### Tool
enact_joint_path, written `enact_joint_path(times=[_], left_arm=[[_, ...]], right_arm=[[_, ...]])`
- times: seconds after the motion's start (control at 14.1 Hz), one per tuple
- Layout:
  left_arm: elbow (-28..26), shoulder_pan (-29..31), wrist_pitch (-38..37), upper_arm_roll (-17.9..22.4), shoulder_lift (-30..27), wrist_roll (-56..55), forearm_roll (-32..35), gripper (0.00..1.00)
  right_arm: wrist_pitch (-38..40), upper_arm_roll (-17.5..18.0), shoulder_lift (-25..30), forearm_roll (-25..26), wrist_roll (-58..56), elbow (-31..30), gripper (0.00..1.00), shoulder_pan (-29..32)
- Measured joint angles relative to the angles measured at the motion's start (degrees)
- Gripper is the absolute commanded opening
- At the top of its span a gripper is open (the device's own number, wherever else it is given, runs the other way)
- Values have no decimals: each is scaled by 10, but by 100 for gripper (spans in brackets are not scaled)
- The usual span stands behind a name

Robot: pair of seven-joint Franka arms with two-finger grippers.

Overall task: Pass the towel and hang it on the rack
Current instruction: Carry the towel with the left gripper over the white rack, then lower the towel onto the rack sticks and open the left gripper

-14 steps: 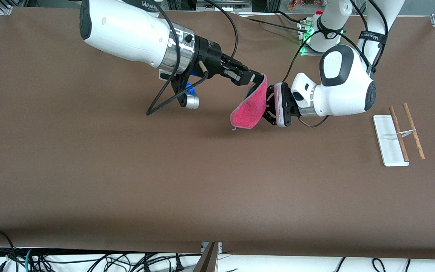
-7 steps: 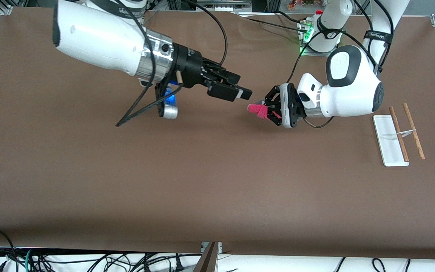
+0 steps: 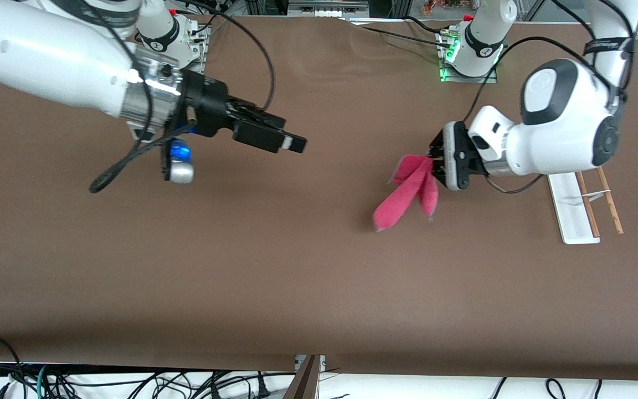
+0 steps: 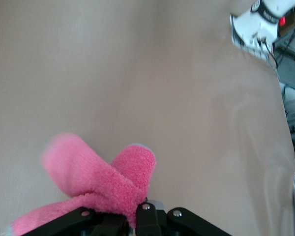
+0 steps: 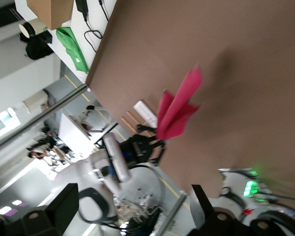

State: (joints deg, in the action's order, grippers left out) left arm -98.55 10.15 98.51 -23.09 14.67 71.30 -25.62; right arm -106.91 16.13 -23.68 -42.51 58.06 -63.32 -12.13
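While clamped in left gripper (image 3: 436, 165) by 1 bunched edge, towel (image 3: 407, 191) hangs in the air over mid-table, toward the left arm's end — 2 or 3 loose pink lobes drooping down from the pinch. Looks soft, light, floppy terry; no stiffness, so will likely swing and fold with any quick move. Best held as now: a gathered edge between the jaws, leaving most of the cloth free to drape over the rods. Risk: thin pinch on fluffy pile could slip.

Right gripper (image 3: 288, 143) over bare table toward the right arm's end, well apart from towel, jaws apart and holding nothing.

Rack (image 3: 579, 208) at the left arm's end — white base, 2 brown rods, partly hidden by left wrist in front view.

View differences:
- Left wrist: pinch close up, towel (image 4: 98, 179) bunched right at the fingertips; no rack in sight.
- Right wrist: towel (image 5: 177, 110) hanging from left gripper (image 5: 155, 135) seen from afar, rack rods (image 5: 130, 119) beside it.
- Front: only view showing both arms and the gap from towel to rack.
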Motion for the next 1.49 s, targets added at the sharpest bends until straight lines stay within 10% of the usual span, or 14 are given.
enact_joint_path(times=[0.36,0.78,1.49], left_arm=[[67,89,-137,5,38,0,213,0],[80,183,-182,6,60,32,410,0],[93,307,-126,27,120,89,516,0]], right_arm=[[152,-82,42,74,-203,-40,100,27],[219,-139,80,337,-472,-92,100,28],[235,-208,164,413,-572,-193,100,29]])
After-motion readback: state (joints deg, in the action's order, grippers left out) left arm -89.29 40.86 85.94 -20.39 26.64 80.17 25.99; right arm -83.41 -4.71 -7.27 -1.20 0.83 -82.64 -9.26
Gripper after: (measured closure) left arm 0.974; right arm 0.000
